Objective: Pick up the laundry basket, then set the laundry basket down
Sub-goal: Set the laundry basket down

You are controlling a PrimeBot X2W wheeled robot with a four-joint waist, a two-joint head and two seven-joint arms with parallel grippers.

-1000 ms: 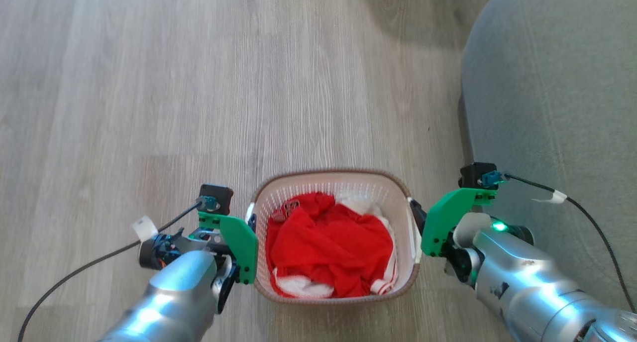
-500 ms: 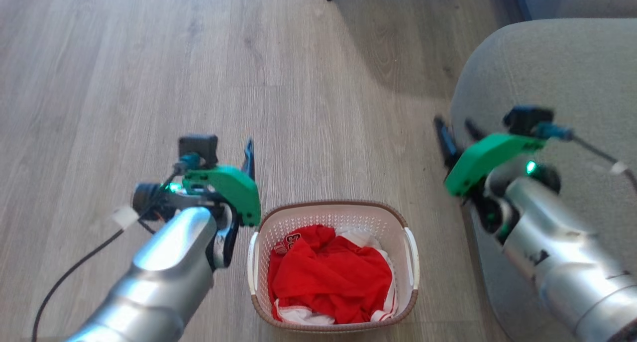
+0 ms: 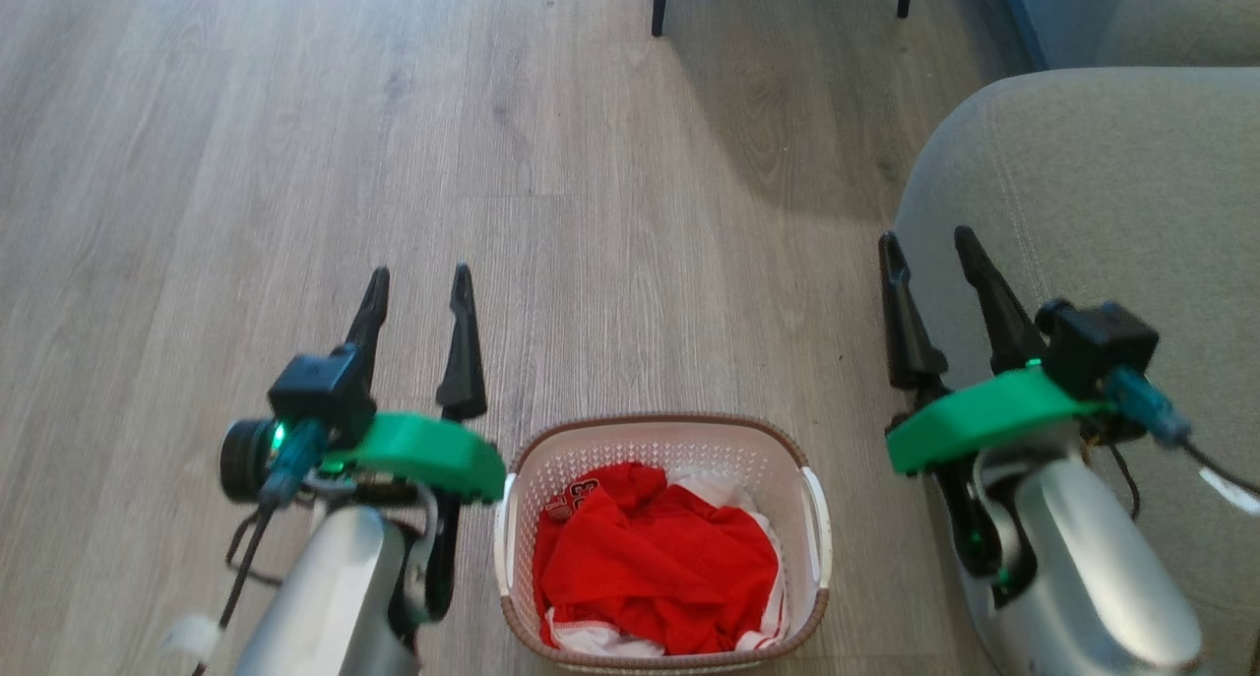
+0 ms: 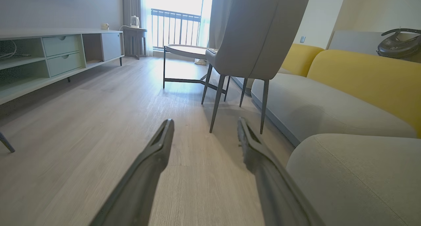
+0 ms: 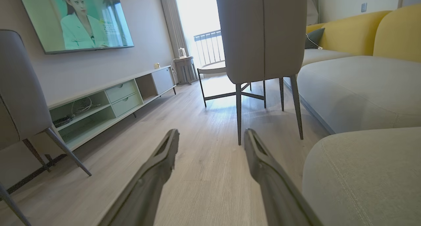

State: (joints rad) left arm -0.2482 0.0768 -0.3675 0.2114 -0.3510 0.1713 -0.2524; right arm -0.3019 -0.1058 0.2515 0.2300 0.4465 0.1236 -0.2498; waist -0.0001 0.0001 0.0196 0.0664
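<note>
LAUNDRY SET DOWN: The laundry basket (image 3: 654,421) sits on the wood-look floor (image 3: 295,115) between the robot's 2 arms, with red and white clothes (image 3: 660,558) heaped inside. The left gripper (image 3: 420,273) points forward, ahead of the basket and to its left, its 2 fingers spread and empty. The right gripper (image 3: 925,235), likewise spread and holding nothing, reaches forward to the basket's right, at the edge of a grey sofa cushion (image 3: 1102,184). Neither gripper touches the basket. A grey chair (image 4: 256,32) stands farther ahead.
</note>
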